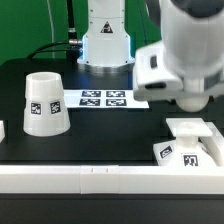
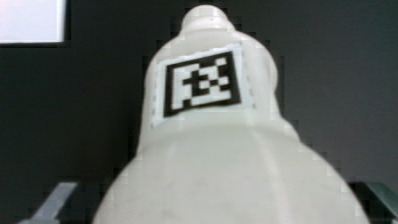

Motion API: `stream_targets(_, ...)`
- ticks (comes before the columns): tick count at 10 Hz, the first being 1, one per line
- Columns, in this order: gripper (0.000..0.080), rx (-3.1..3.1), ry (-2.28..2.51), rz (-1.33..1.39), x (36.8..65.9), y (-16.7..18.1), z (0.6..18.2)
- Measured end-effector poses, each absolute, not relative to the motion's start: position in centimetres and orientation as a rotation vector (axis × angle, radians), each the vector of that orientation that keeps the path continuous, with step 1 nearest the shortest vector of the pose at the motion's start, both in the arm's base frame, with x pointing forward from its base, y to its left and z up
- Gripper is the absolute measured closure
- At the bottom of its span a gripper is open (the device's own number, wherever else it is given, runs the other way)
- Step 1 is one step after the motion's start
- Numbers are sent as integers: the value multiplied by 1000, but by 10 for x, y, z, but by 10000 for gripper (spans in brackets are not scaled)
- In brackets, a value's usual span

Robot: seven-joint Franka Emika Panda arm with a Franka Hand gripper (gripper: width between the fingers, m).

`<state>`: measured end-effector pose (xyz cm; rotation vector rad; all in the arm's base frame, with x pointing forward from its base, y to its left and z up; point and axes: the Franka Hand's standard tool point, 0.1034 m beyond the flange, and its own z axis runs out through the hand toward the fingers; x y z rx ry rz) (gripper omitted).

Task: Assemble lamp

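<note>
- Claw (image 2: 210, 198): clenched on the bulb, as far as the wrist view shows. One finger (image 2: 54, 200) sits at each flank of the wide body, probably so the neck stays free for mating.
- Bulb (image 2: 214, 120): in the claw, narrow end pointing away from the wrist toward the desk. Its tag (image 2: 201, 85) faces the wrist camera. In the exterior view its rounded body shows just below the claw.
- Base (image 1: 193, 140): flat on the desk, just below the claw, tags on its side faces. It is likely the seat for the bulb. Whether the neck is lined up with it or touching it cannot be told.
- Desk (image 1: 110, 135): black, and bare between the claw and the other parts.
- Bar (image 1: 90, 178): long and white, running along the desk edge, below the claw and toward the exterior view's left. It looks like a border stop.
- Marker board (image 1: 105, 98): flat, well apart from the claw toward the exterior view's left.
- Shade (image 1: 45, 105): farthest from the claw at the exterior view's left, wide mouth down and untouched. It probably waits for a later step.
</note>
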<state>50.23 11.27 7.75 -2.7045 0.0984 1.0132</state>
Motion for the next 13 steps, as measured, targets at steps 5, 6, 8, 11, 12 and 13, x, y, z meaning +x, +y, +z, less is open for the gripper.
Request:
stream_targets(5,226,-2710,75,934,522,102,96)
stream_targets(6,226,-2762,78,778,537,100,88)
stream_targets(8,226,-2833,58,567,537,86,81)
stream_targets(11,226,-2887,19,317,564,70,108)
stream_targets(12,226,-2902,23,227,572,69,118)
stream_targets(13,226,-2921,42,121,575,67,114)
